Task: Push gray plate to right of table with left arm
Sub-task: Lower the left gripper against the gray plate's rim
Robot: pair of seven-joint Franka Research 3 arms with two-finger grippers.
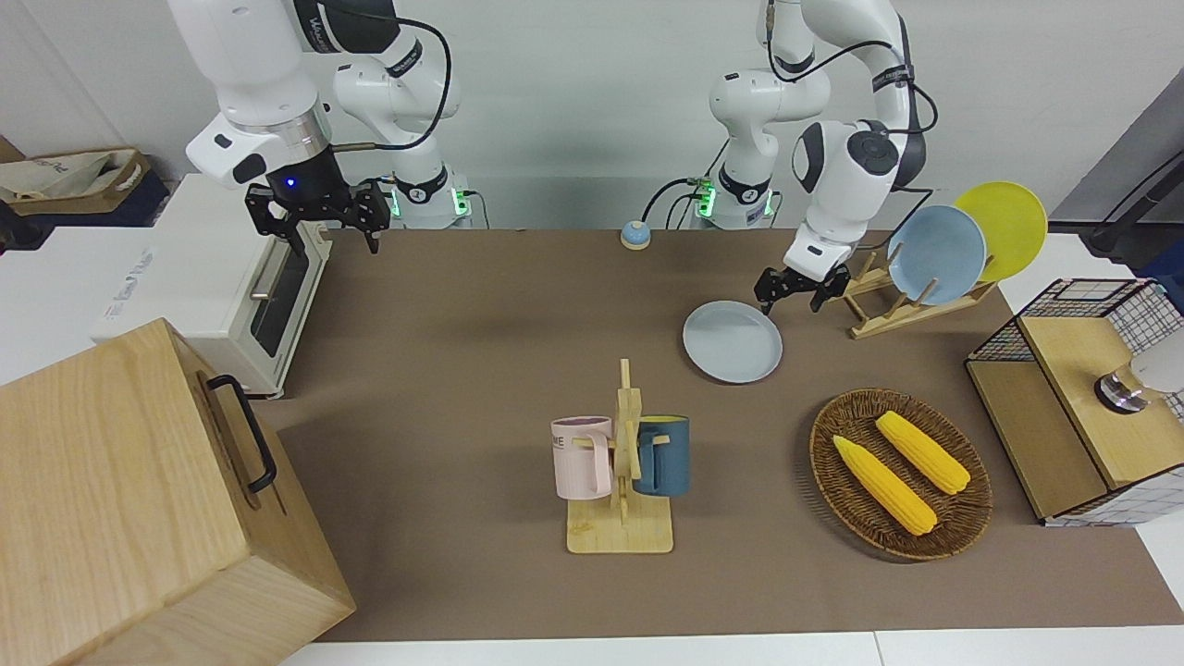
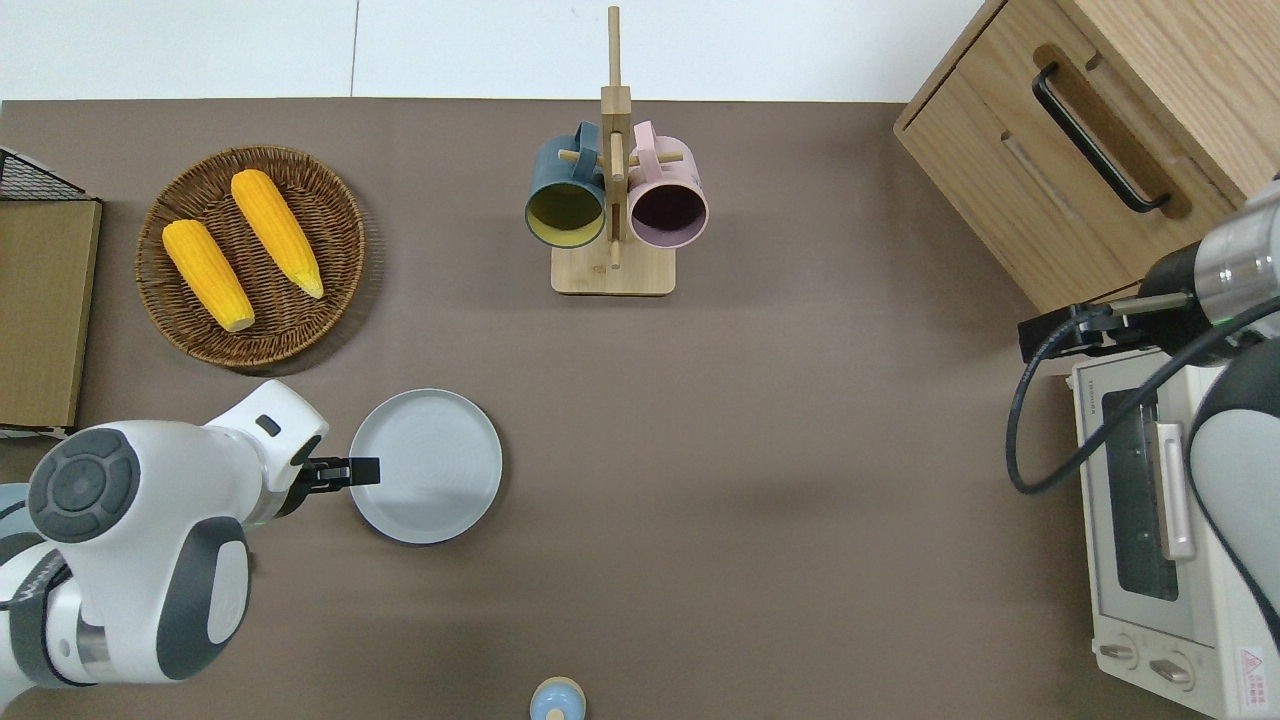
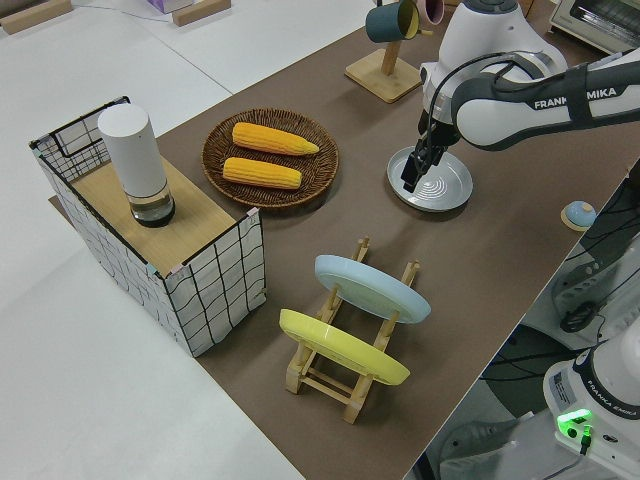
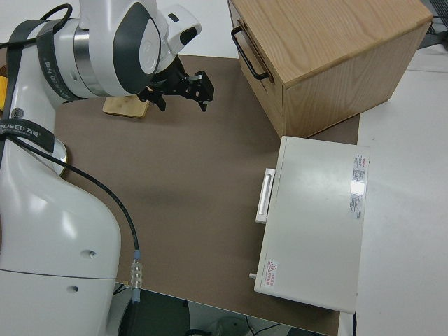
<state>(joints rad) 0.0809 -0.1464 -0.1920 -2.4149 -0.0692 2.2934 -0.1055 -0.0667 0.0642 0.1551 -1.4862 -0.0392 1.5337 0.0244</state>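
Note:
The gray plate (image 2: 430, 470) lies flat on the brown table (image 2: 760, 450), toward the left arm's end; it also shows in the front view (image 1: 733, 342) and the left side view (image 3: 440, 185). My left gripper (image 2: 345, 470) is open and low at the plate's edge on the left arm's end, one finger over the rim. I cannot tell whether it touches the plate. It shows in the front view (image 1: 791, 298) and the left side view (image 3: 418, 170) too. My right arm is parked, its gripper (image 1: 324, 227) open.
A mug rack (image 2: 612, 210) stands farther from the robots than the plate. A wicker basket with corn (image 2: 250, 255), a plate rack with a bluer and a yellow plate (image 1: 934, 268) and a wire box (image 1: 1073, 398) sit at the left arm's end. A wooden cabinet (image 2: 1100, 130) and a toaster oven (image 2: 1170, 540) sit at the right arm's end.

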